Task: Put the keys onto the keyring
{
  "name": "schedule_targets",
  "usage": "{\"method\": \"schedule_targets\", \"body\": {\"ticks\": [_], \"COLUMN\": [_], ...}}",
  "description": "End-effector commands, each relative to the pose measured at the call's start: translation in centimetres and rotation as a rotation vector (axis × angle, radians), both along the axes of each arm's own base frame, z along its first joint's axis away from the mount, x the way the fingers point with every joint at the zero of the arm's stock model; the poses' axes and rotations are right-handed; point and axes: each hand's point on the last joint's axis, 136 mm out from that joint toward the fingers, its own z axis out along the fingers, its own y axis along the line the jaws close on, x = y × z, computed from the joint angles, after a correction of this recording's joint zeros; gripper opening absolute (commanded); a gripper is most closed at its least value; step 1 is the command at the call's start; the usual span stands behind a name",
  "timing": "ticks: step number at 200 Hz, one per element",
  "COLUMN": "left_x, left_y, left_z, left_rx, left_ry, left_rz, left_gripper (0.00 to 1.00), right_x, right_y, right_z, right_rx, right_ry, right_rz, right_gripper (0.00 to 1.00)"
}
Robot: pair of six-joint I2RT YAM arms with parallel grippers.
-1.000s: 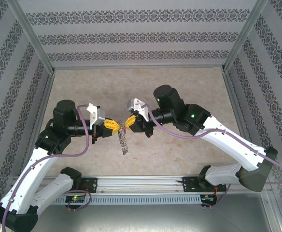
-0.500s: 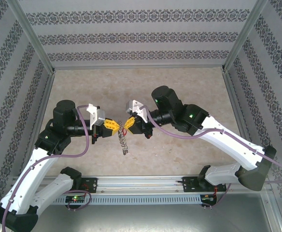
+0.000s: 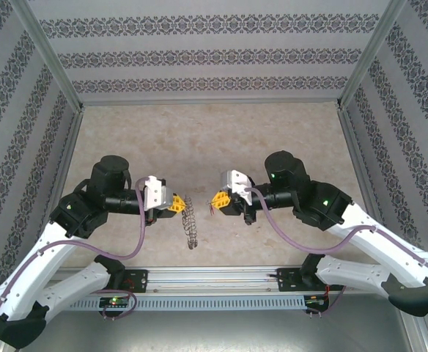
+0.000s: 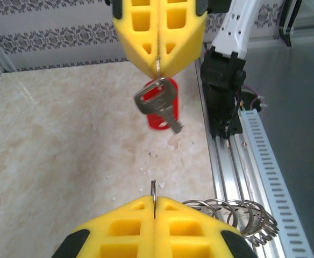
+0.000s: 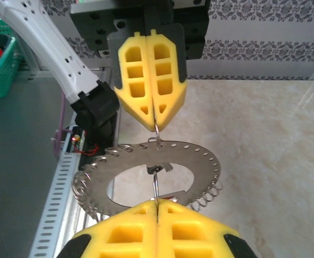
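Your left end effector (image 3: 179,204) has its yellow fingers pressed together on a thin wire at the top edge of the keyring (image 5: 200,161). The keyring is a flat grey perforated ring with coils along its rim, and it hangs below those fingertips. Its lower end hangs well clear of the table (image 3: 199,139).

Your right end effector (image 3: 215,202) sits to the right of the keyring, clearly apart from it and pointing at it tip to tip. Its fingers are clamped on a small wire loop, and the keys (image 4: 158,105) dangle from that loop, a grey metal key with the red tag just behind it. The keys hang free, not touching the keyring.
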Motion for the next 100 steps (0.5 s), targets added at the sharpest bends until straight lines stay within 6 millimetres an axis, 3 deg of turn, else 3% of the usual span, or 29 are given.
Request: {"method": "schedule_targets", "body": {"ticks": [1, 52, 100], "left_x": [-0.5, -0.9, -1.3], "left_y": [0.3, 0.1, 0.1], "left_z": [0.4, 0.0, 0.5], "left_rx": [0.059, 0.075, 0.053], "left_ry": [-0.103, -0.113, -0.126], "left_rz": [-0.031, -0.058, -0.068], "left_gripper": [0.00, 0.00, 0.00], "right_x": [1.2, 1.7, 0.8], "right_y": [0.2, 1.6, 3.1], "right_z": [0.4, 0.6, 0.3], "right_rx": [0.040, 0.077, 0.046], "right_ry": [-0.093, -0.119, -0.121], "right_rz": [-0.041, -0.018, 0.044], "right_gripper": [0.00, 0.00, 0.00]}}
